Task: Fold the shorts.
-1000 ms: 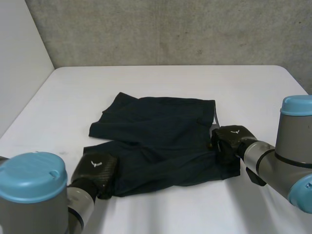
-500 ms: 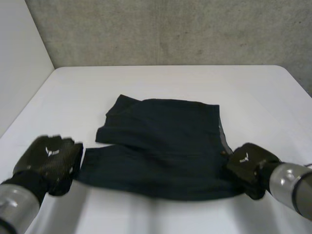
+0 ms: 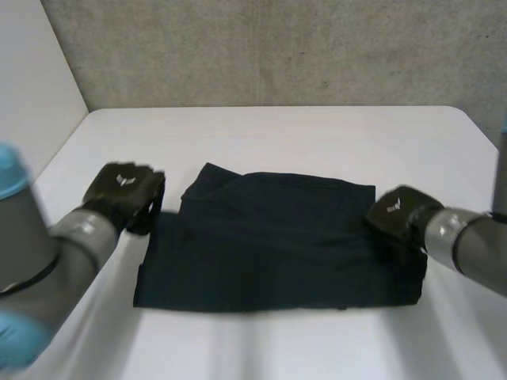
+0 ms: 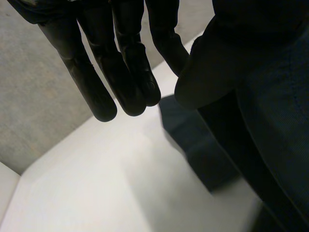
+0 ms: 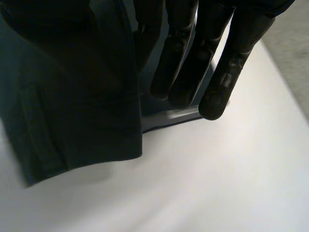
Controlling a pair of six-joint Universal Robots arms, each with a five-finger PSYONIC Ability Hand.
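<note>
The left hand (image 3: 123, 192) holds the 10 o'clock corner of the shorts (image 3: 269, 241), fingers straight, with a fold of cloth pinched at the thumb side. The shorts lie mid-bench (image 3: 317, 134); the cloth looks thin, light and limp, so expect sag and grip at hems or the waistband, not in the middle. The right hand (image 3: 396, 215) pinches the 3 o'clock edge likewise.

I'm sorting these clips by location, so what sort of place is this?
Probably a robotics lab, not a home: a white table, a plain concrete wall behind it, and a robot's left hand and right hand at either end of the shorts.
</note>
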